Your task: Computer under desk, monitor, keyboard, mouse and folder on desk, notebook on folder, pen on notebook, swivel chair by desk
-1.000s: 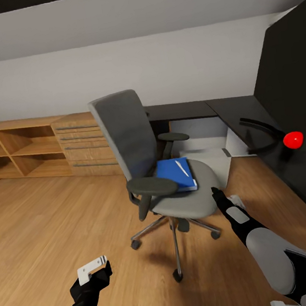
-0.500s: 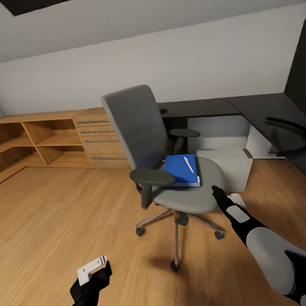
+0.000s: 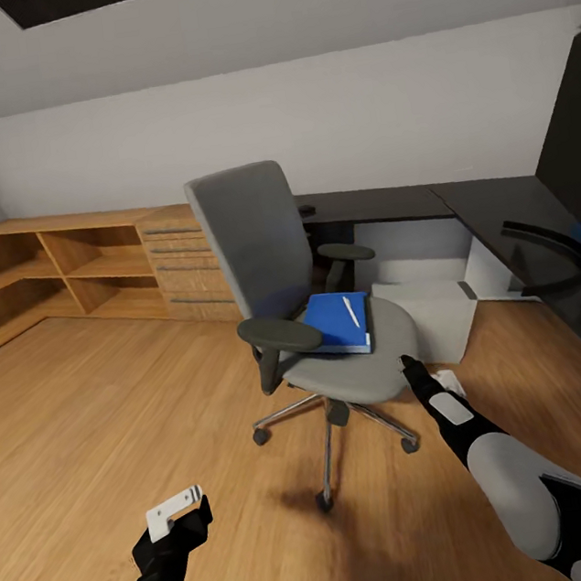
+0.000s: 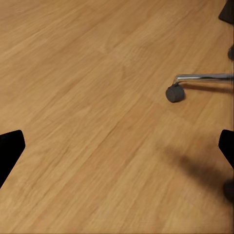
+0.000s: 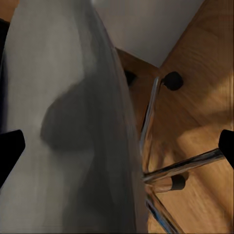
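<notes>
The grey swivel chair (image 3: 273, 265) stands on the wood floor in front of the black desk (image 3: 477, 204). On its seat lies the blue folder (image 3: 335, 321) with the white pen (image 3: 351, 311) on top. My right gripper (image 3: 410, 366) is open at the seat's front edge, and the right wrist view looks along the seat (image 5: 63, 126) to the chrome base (image 5: 180, 168). Low over the floor at the left, my left gripper (image 3: 179, 514) is open and empty. The monitor (image 3: 577, 158) stands on the desk at the right edge. The light grey computer (image 3: 428, 313) sits under the desk. Keyboard, mouse and notebook are out of view.
Oak shelves and a dresser (image 3: 175, 260) line the back wall at the left. Open wood floor (image 3: 114, 417) spreads to the left of the chair. A chair caster (image 4: 174, 93) shows close to the left gripper.
The head view swung left a second ago, then held. In the last half second the chair shifted slightly left with the right gripper at its seat edge. The left arm stayed put.
</notes>
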